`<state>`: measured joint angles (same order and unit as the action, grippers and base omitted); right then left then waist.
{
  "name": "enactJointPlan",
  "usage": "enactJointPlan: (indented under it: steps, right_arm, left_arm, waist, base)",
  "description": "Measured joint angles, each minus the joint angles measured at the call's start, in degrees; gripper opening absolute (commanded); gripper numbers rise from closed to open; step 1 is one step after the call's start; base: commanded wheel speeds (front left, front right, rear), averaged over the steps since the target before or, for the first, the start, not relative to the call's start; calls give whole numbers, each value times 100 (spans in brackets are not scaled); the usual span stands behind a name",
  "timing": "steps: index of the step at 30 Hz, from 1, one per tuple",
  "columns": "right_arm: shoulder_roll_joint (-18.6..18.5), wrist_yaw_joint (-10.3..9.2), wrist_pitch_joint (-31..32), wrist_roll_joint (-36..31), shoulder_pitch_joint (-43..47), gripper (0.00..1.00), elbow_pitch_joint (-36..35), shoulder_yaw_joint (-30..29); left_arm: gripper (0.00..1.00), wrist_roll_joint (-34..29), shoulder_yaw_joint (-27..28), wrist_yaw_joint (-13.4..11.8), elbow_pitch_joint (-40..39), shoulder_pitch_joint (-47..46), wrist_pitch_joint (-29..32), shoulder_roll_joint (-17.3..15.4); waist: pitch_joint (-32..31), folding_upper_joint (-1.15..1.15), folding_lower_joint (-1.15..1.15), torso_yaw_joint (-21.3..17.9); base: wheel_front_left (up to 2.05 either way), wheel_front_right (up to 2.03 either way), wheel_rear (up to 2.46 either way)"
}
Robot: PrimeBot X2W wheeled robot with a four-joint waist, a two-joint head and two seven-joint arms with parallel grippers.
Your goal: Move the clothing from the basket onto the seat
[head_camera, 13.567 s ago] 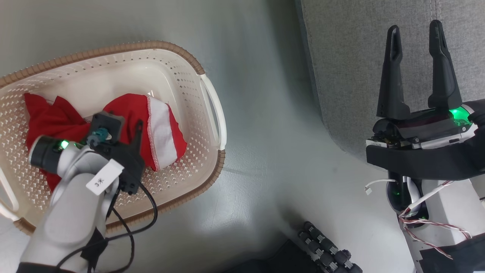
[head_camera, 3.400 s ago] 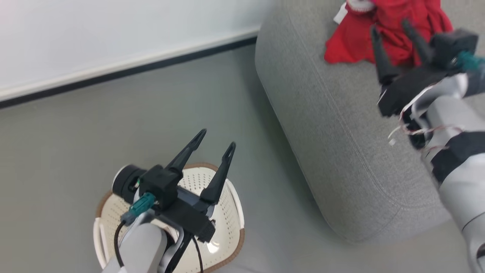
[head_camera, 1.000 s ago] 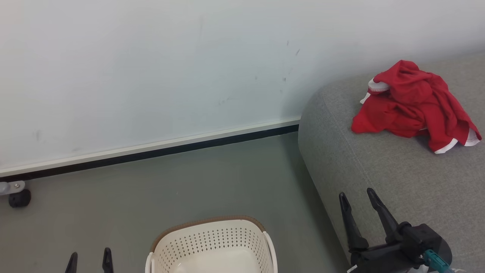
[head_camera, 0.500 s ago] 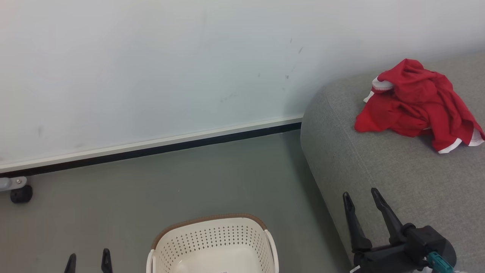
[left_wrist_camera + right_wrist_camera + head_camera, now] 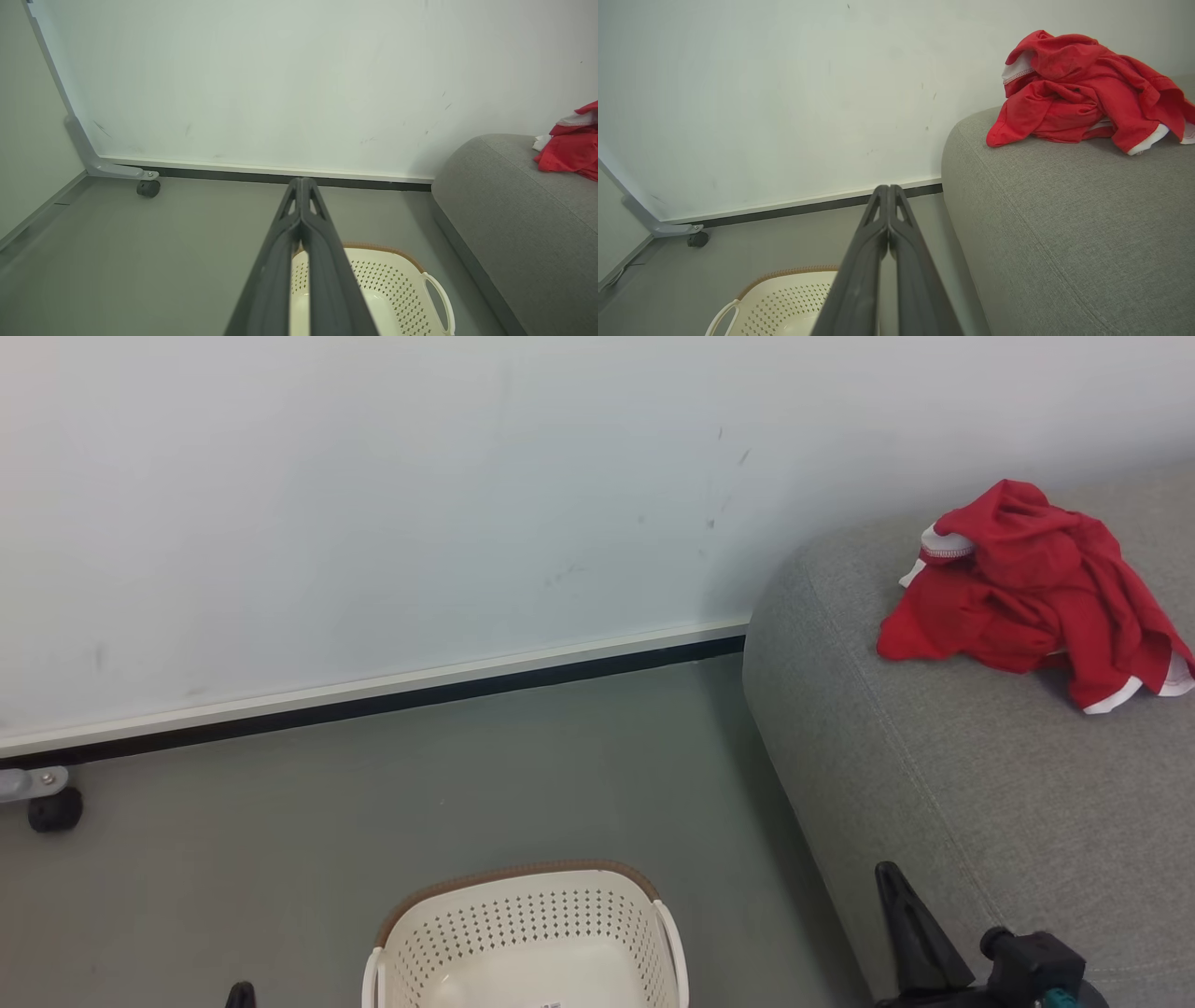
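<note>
left claw (image 5: 301, 185) and right claw (image 5: 888, 189) now pressed together, spread before

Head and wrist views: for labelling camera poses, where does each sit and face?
Head view: on the head, looking forward-down at white wall, cream perforated plastic basket, grey woven-fabric sofa; left claw and right claw tips show.
Left wrist view: on that wrist, along its shut claw, over the basket toward the wall.
Right wrist view: likewise, its shut claw beside the sofa.
All share crumpled red clothing on the sofa.
</note>
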<state>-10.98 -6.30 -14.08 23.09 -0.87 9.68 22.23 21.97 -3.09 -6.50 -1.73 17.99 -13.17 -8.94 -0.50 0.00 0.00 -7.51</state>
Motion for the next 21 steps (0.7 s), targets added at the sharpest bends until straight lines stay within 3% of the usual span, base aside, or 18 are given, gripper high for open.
enactJointPlan:
  steps: [21]
  right_arm:
    - [181,283,503,1533,-85,0,160,-683]
  left_arm:
    - [0,1537,193,256,363,-404,479,145]
  waist:
    - [14,0,1,182]
  base:
    - [0,0,0]
